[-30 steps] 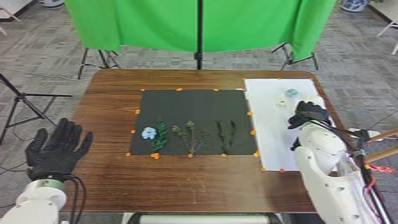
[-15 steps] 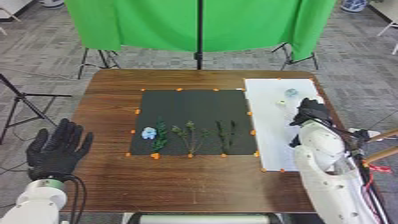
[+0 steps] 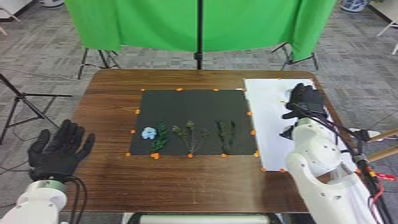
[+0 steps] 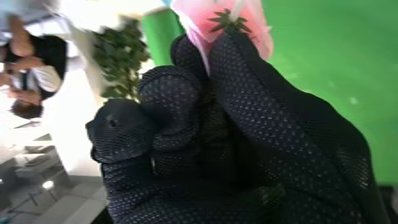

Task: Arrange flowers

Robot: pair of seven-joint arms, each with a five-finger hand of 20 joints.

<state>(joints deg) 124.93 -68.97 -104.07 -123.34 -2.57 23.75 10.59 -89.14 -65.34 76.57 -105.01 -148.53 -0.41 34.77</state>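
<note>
And there's the pink flower [image 4: 259, 31], pinched at the fingertips of the right hand [image 3: 307, 102], up over the far part of the white sheet [image 3: 275, 150]! Left of that, on the black sheet [image 3: 191, 102], a blue flower [image 3: 149, 133] sits beside a leafy green sprig [image 3: 161, 136]. And at the left of the table [image 3: 178, 185], the left hand [image 3: 55, 157], fingers spread wide.

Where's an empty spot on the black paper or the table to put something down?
The far part of the black paper is bare, beyond the blue flower and green stems. So is the wood between that paper and the table's near edge. The paper's near part is crowded, and the right hand is over the white paper.
</note>
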